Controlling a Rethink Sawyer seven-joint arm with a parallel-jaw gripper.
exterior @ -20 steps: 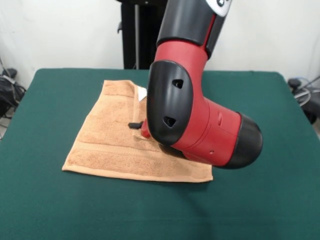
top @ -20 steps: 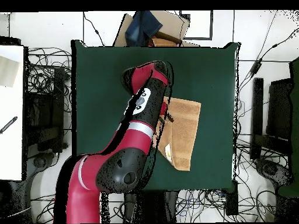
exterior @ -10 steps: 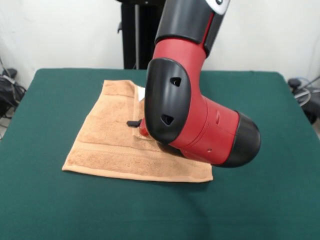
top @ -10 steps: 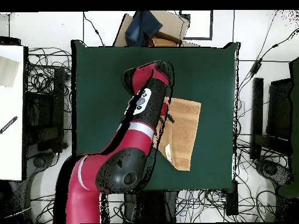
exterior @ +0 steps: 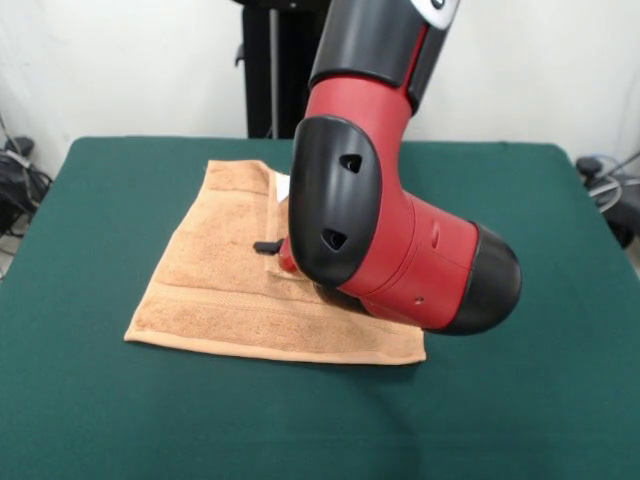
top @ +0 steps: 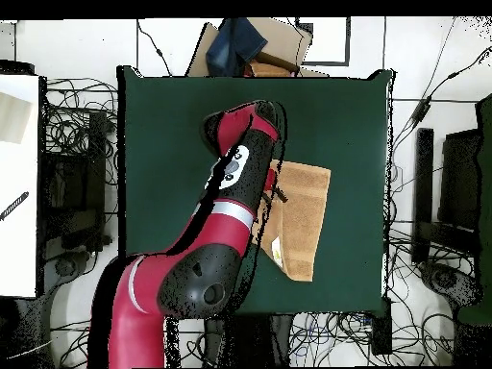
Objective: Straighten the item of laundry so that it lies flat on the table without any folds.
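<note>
Front view: lying on the table [exterior: 520,400], spread across the green cloth toward 9 o'clock of the table's middle, the tan towel [exterior: 215,290]. Showing woven border bands along its 6 o'clock edge and along the 12 o'clock part, and a small white tag [exterior: 283,186] at its 12 o'clock edge, just beside the arm. Looking folded over at one corner, with the 3 o'clock part hidden behind the big red and black arm [exterior: 390,240] coming down over it. Peeking out at the arm's 9 o'clock side, low over the towel's middle, a small black piece of the end effector [exterior: 272,247]; touching the cloth or hovering just above, not possible to tell. Being almost wholly covered by the arm's housing, so how far open, and whether anything is gripped, not possible to tell.

Overhead view: lying at about 3 o'clock of the table's [top: 173,125] centre, well inside the green surface, the towel [top: 303,216], seen as a tilted four-sided patch with one corner pointing toward 5 o'clock. Crossing the table from 7 o'clock toward 12 o'clock, the arm [top: 226,240], covering the towel's 9 o'clock edge. Showing as a thin dark tip over the towel, right at the arm's edge, the end effector [top: 278,191]; opening again not readable here. Sitting beyond the table's 12 o'clock edge, a cardboard box [top: 283,43] with a dark blue cloth [top: 238,43] on it.
</note>
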